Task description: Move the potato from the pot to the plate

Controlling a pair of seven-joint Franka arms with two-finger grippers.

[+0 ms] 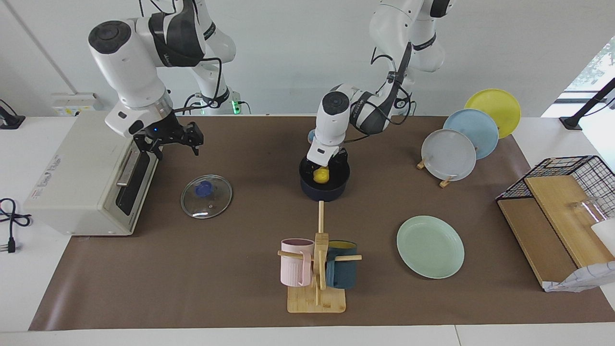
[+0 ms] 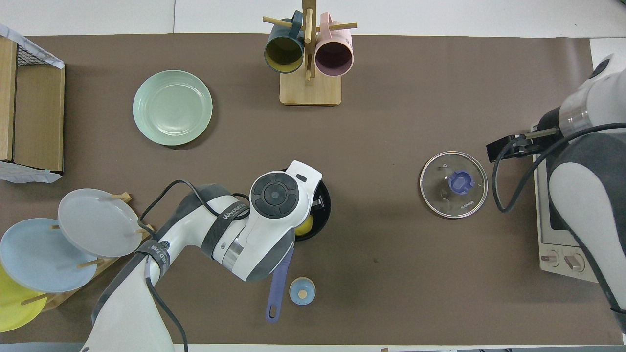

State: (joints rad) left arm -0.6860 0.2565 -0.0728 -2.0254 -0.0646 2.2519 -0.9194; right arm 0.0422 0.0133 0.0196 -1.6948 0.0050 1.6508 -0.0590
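The yellow potato (image 1: 321, 175) (image 2: 304, 226) lies inside the dark navy pot (image 1: 323, 193) (image 2: 324, 216), whose blue handle (image 2: 278, 288) points toward the robots. My left gripper (image 1: 323, 169) reaches down into the pot, open, with a finger on either side of the potato; in the overhead view the left wrist covers it. The mint-green plate (image 1: 430, 246) (image 2: 172, 107) sits bare, farther from the robots than the pot and toward the left arm's end. My right gripper (image 1: 169, 141) (image 2: 508, 146) hangs open and empty in the air beside the oven.
A glass lid (image 1: 206, 195) (image 2: 454, 184) lies flat in front of the oven (image 1: 81, 173). A mug rack (image 1: 317, 269) stands farther out than the pot. A rack of grey, blue and yellow plates (image 1: 449, 154) and a wire basket (image 1: 562, 166) occupy the left arm's end. A small blue cap (image 2: 302, 291) lies by the pot handle.
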